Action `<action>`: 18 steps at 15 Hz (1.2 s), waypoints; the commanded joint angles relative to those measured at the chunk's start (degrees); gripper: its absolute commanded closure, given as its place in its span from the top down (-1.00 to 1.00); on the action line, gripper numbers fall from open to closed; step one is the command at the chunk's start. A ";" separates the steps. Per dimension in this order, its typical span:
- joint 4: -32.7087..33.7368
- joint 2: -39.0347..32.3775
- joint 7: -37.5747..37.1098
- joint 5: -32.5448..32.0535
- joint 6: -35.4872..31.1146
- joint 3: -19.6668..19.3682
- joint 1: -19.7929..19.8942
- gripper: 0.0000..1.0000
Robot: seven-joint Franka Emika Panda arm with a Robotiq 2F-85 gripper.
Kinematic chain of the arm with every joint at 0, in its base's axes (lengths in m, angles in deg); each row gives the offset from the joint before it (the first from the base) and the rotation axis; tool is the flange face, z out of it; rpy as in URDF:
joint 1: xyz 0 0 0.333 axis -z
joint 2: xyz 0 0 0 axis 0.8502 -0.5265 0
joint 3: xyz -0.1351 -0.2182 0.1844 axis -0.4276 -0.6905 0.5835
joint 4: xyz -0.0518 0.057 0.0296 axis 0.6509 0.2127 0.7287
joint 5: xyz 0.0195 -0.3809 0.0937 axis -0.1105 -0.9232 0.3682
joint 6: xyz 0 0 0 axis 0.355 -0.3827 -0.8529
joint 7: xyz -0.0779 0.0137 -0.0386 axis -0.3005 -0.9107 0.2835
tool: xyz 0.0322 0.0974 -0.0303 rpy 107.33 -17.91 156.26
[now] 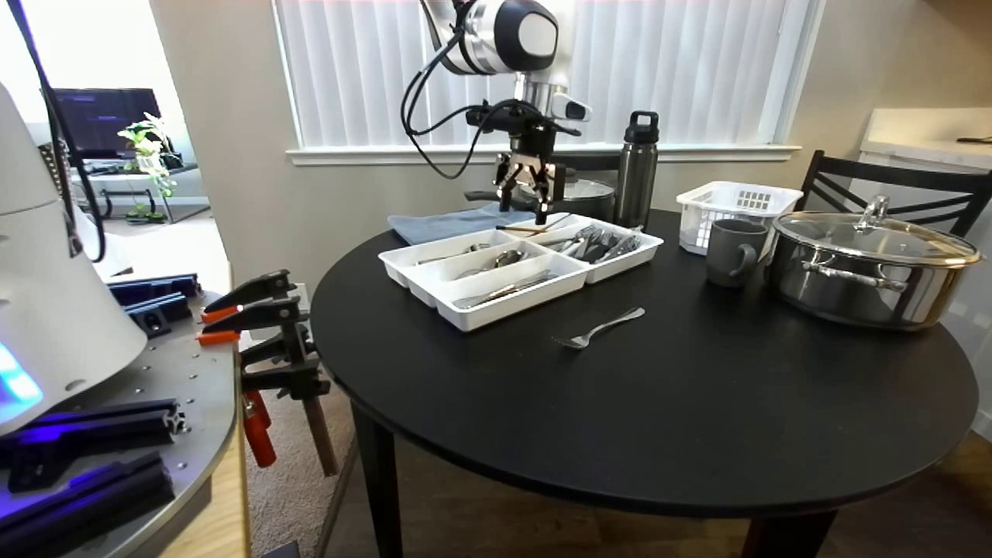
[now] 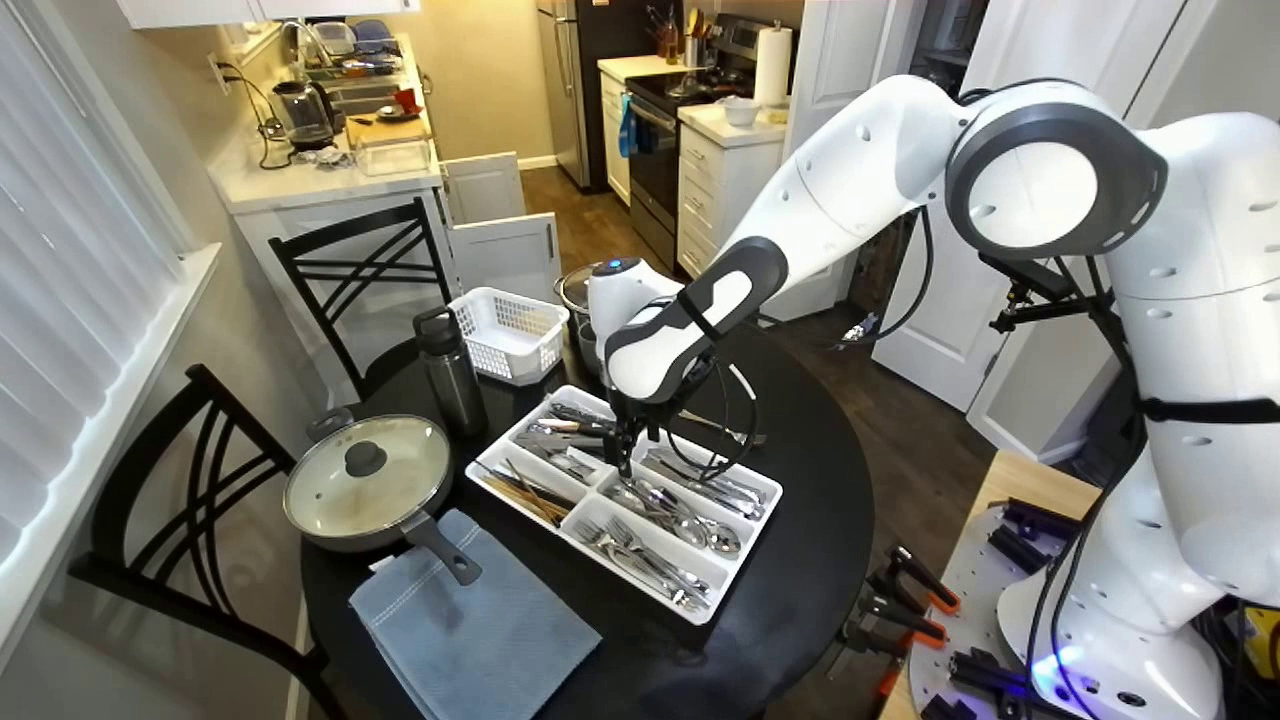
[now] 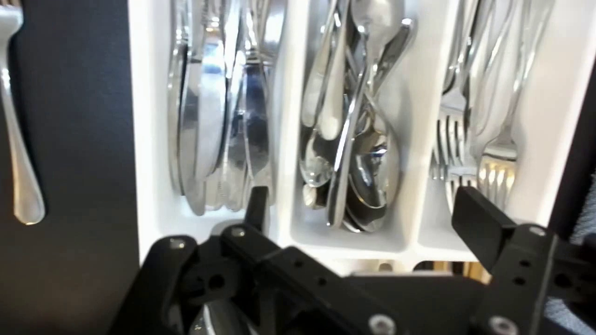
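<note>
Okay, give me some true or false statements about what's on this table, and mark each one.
The hand hangs open over the cutlery tray. True.
The frying pan is uncovered. False: a glass lid sits on it.
A divider separates the tray's forks from its spoons. True.
Every fork is in the tray. False: a lone fork lies on the table.
The gray bottle stands upright. True.
</note>
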 commanded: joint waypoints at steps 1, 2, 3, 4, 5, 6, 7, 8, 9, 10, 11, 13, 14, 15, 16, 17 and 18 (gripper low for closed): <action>-1.20 -1.19 1.21 6.65 -2.75 2.22 0.81 1.00; -1.09 -1.90 1.09 8.72 -3.53 2.73 1.18 1.00; -1.32 -2.27 0.46 10.48 -4.67 2.88 1.22 1.00; -1.47 -2.88 0.61 12.68 -6.03 3.30 1.79 1.00; -1.72 -3.33 0.80 14.82 -7.20 3.76 2.31 1.00; -2.04 -3.72 0.93 16.85 -8.39 4.21 2.82 1.00; -2.24 -4.15 1.26 18.76 -9.24 4.76 3.48 1.00; -2.46 -4.53 1.26 20.35 -9.85 5.09 3.96 1.00; -2.73 -4.63 1.32 21.63 -9.91 5.41 4.41 1.00; -3.19 -4.43 0.84 22.41 -9.89 5.27 4.57 1.00; -3.65 -4.13 0.76 23.08 -10.01 5.29 4.78 1.00; -4.60 -3.29 0.16 23.73 -10.16 4.78 4.76 1.00; -4.75 -3.17 -0.07 23.86 -10.25 4.55 4.73 1.00; -4.81 -3.29 -0.60 23.98 -10.73 4.11 4.62 1.00; -4.72 -3.57 -0.96 24.11 -10.98 3.80 4.69 1.00; -4.70 -3.84 -1.09 24.28 -11.34 3.62 4.86 1.00; -4.72 -4.07 -0.97 24.59 -11.48 3.67 5.17 1.00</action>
